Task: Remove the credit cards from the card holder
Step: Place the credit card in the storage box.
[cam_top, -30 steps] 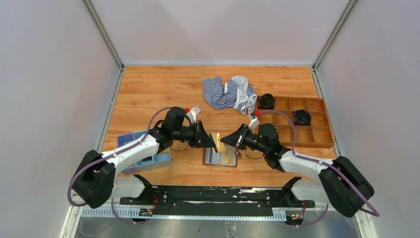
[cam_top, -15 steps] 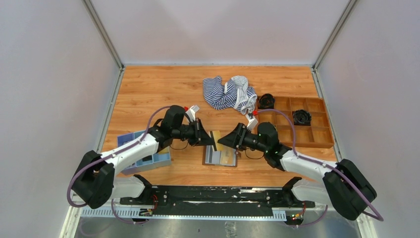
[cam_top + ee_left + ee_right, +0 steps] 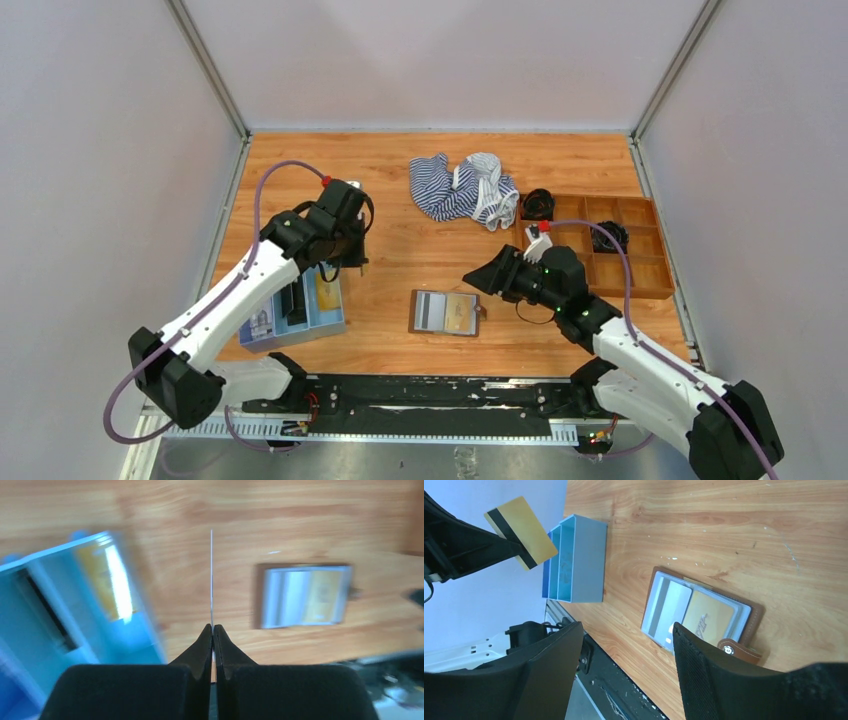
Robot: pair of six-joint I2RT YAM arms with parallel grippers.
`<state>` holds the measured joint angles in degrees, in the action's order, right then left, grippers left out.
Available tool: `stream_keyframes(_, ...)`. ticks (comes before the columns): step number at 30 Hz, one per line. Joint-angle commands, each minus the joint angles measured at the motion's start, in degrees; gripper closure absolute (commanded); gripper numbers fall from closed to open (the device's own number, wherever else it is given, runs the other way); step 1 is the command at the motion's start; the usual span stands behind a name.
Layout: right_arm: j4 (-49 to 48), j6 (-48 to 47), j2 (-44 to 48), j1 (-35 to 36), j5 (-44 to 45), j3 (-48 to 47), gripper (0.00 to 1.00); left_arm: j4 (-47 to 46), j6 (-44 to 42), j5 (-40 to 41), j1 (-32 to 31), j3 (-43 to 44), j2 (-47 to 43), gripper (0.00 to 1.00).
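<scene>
The left fingers (image 3: 202,647) pinch the gold card (image 3: 521,530), up near the blue tray (image 3: 584,580). The right fingers (image 3: 704,665) are wide open near the card holder (image 3: 445,313), not touching it.

Handover done. The gold card (image 3: 521,532), a second ago held up between the two grippers over the card holder (image 3: 445,312), is now in the left gripper (image 3: 350,258) alone, jaws pressed tight on its upper edge. The left gripper has swung off to its left and carries the card in the air beside the blue tray (image 3: 262,325), well apart from the holder. The right gripper (image 3: 478,281) has let go: jaws now spread wide, drawn back to its right, no longer above the holder.
</scene>
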<state>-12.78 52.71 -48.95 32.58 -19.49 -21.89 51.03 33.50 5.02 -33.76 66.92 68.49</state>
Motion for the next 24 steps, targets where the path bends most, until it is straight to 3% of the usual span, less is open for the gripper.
stream_keyframes(1,3.8,-1.7,0.6,-1.3,0.8,1.2,0.3,16.2,-2.5,20.3,1.1,0.8,3.3,1.0)
stream_keyframes(12,3.4,-2.2,-0.8,-1.8,-0.9,1.3,0.31,18.2,2.4,34.7,1.3,-1.4,15.3,1.0)
stream_keyframes(24,3.4,-2.1,-0.5,-2.1,-1.3,1.6,0.31,17.8,4.1,35.6,1.2,0.7,27.7,0.97)
